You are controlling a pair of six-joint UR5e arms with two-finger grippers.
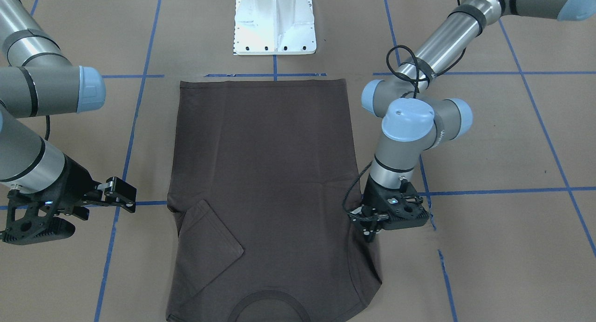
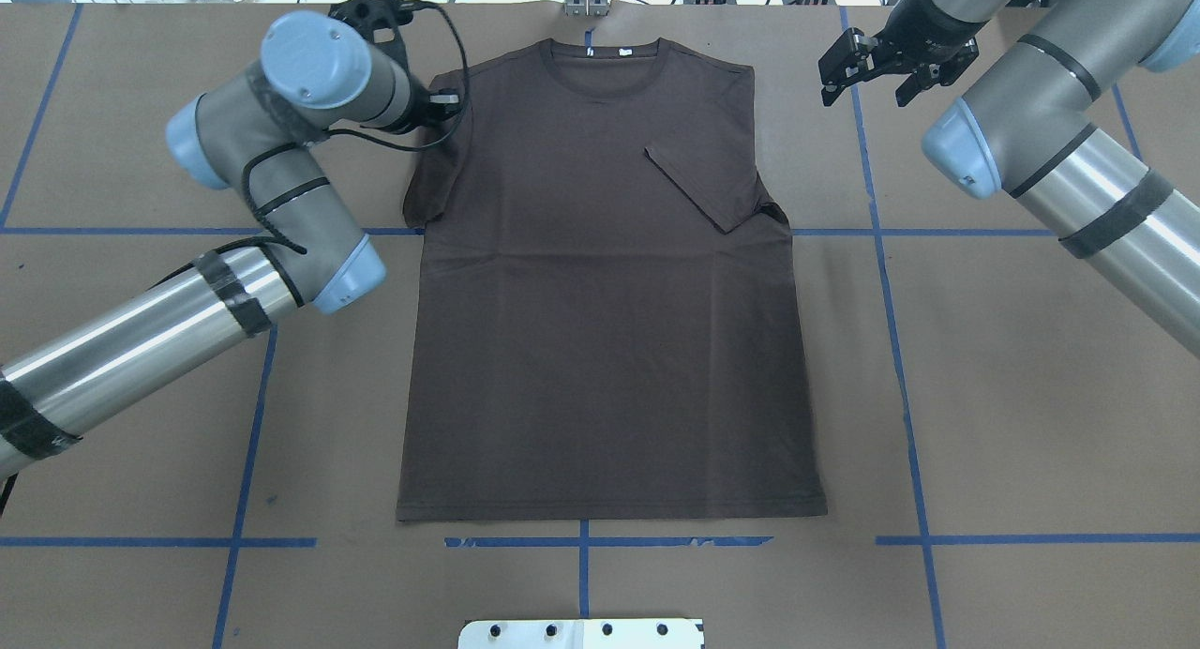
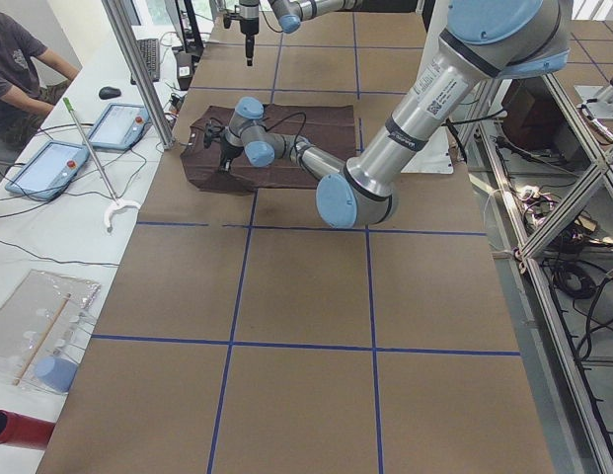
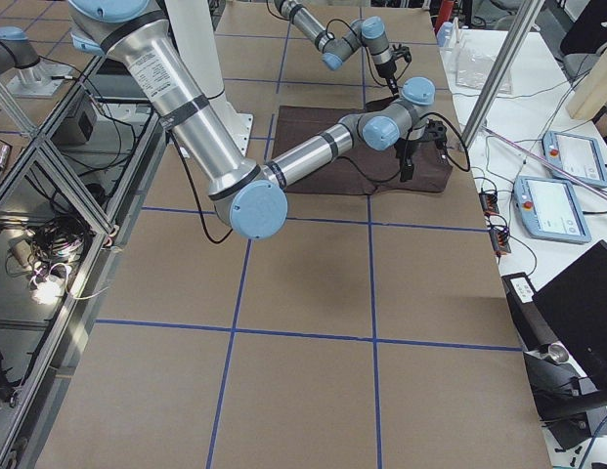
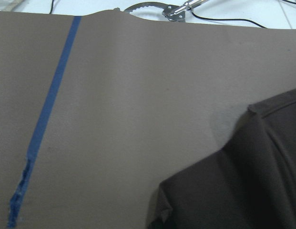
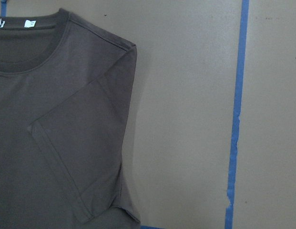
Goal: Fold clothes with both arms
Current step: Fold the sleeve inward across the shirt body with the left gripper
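The dark grey-brown T-shirt [image 1: 265,164] [image 2: 609,330] lies flat on the table, collar away from the robot. Its sleeve on my right side is folded in onto the chest [image 2: 703,185], also seen in the right wrist view [image 6: 76,157]. The other sleeve [image 2: 429,185] is held up by my left gripper. My left gripper [image 1: 371,231] points down at that sleeve's shoulder edge, with its fingers close together on the fabric; my wrist mostly hides it in the overhead view [image 2: 448,100]. The left wrist view shows the sleeve [image 5: 243,186]. My right gripper [image 2: 867,79] is open and empty, beside the shirt [image 1: 122,194].
The white pedestal [image 1: 274,22] stands at the robot's side of the table, just past the shirt's hem. Blue tape lines [image 2: 881,255] cross the brown tabletop. Tablets [image 3: 49,168] and a seated person [image 3: 15,59] are past the far edge.
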